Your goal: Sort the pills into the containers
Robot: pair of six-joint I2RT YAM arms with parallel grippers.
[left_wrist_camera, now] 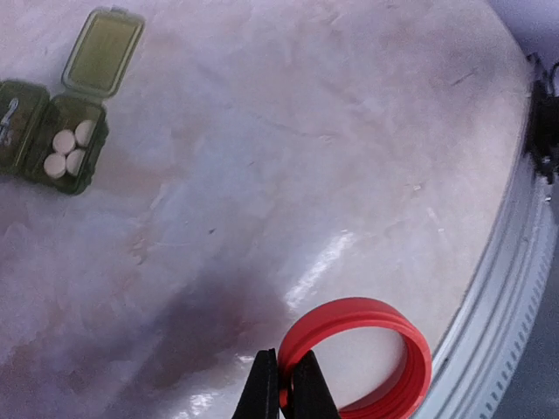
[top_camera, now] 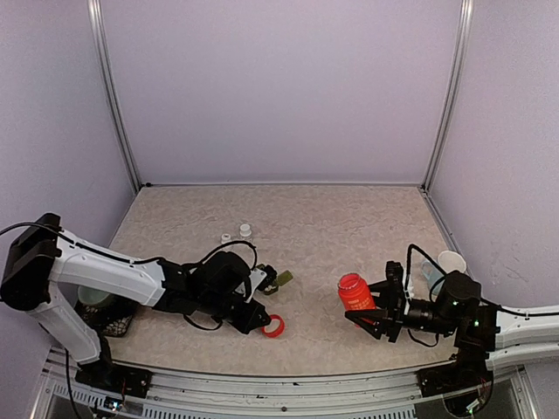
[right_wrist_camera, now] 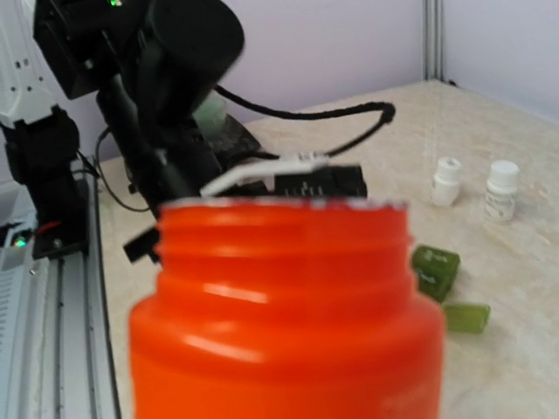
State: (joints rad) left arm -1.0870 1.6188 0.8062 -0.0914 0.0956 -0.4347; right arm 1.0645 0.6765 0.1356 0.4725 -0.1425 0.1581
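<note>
An open orange bottle [right_wrist_camera: 288,323], blurred, fills the near view. Behind it stands a black arm [right_wrist_camera: 166,105]; to the right on the tabletop [right_wrist_camera: 515,367] lie the green containers [right_wrist_camera: 435,269], with two white bottles [right_wrist_camera: 447,182] beyond.

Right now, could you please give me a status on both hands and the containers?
Left hand shut on red ring. Right hand holds uncapped bottle. Containers: one lid open, four pills inside. Left arm close beside them.
</note>
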